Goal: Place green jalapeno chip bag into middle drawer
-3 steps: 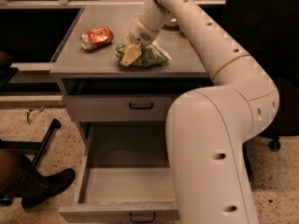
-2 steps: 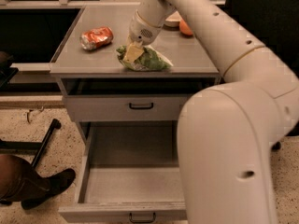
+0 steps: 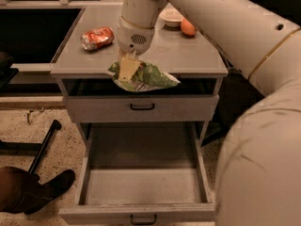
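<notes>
My gripper (image 3: pixel 128 69) hangs from the white arm over the front edge of the grey cabinet top (image 3: pixel 188 60). It is shut on the green jalapeno chip bag (image 3: pixel 153 77), which it holds lifted off the top, in front of the gap above the upper drawer front (image 3: pixel 141 107). The bag is crinkled green foil with white print and sticks out to the right of the fingers. The middle drawer (image 3: pixel 143 185) is pulled wide open below, its long grey tray bare, with a small black handle (image 3: pixel 142 218) at its front.
A crushed orange-red soda can (image 3: pixel 97 37) lies at the back left of the cabinet top. A white bowl (image 3: pixel 171 16) and an orange fruit (image 3: pixel 188 28) stand at the back right. A person's dark shoe and leg (image 3: pixel 33 194) are on the floor at the left. My own arm (image 3: pixel 263 126) fills the right side.
The gripper has lifted the chip bag off the cabinet top and carried it forward to the front edge. The view has not moved.
</notes>
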You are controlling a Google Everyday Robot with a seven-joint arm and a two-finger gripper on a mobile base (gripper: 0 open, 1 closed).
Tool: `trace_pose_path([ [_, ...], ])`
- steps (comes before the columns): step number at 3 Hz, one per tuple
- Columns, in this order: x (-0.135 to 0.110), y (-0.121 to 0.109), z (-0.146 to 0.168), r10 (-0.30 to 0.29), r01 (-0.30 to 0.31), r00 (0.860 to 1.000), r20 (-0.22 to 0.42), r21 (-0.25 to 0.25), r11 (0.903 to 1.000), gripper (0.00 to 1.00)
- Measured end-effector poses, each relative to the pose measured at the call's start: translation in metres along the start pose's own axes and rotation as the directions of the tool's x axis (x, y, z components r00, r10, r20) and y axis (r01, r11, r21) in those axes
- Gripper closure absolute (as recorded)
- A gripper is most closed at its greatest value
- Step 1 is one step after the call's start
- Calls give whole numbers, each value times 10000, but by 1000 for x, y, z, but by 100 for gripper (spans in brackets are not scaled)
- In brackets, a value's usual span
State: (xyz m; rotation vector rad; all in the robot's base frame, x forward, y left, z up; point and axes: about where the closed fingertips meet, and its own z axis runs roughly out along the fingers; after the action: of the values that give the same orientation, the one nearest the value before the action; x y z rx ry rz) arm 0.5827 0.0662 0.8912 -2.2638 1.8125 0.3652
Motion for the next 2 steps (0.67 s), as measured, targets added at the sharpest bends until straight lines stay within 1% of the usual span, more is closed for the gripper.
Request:
trace_pose_path([
  [1,-10,52,24,-395,387,9992,-98,-689,9969,100],
  [2,-11,51,24,-398,393,9992,-73,-646,9971,100],
])
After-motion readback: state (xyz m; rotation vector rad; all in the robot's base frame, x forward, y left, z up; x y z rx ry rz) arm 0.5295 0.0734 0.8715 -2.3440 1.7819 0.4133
